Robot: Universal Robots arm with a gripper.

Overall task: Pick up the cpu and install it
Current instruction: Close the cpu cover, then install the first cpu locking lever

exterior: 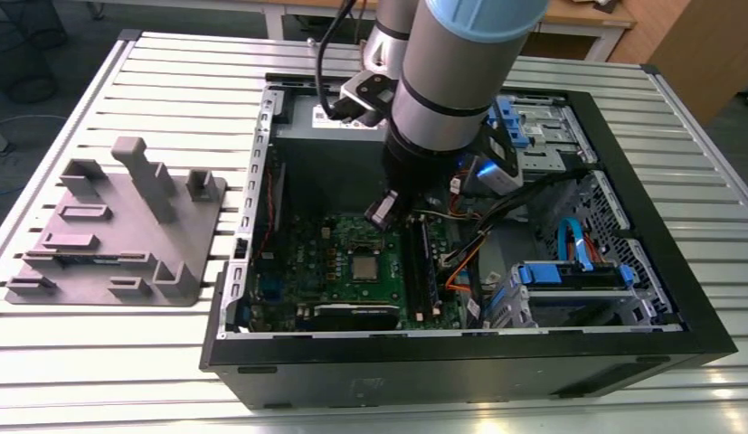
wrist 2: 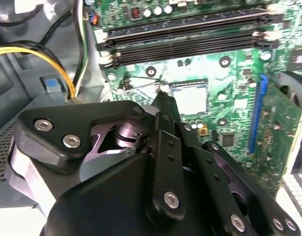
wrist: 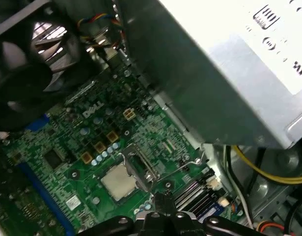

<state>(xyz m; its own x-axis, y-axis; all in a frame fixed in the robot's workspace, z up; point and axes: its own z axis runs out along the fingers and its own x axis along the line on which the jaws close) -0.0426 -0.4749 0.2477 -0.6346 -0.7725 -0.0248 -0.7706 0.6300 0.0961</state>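
Cpu (wrist: pixel 120 180) is sitting in its socket, mid-frame. Gripper (exterior: pixel 383 213) is hovering near it; it is shut and empty. Going slowly seems best.

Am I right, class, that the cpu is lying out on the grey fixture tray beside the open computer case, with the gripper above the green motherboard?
Not quite. The cpu sits in its socket on the motherboard inside the case, as both wrist views show; in the exterior view the grey fixture tray carries no chip. The gripper is indeed above the green motherboard.
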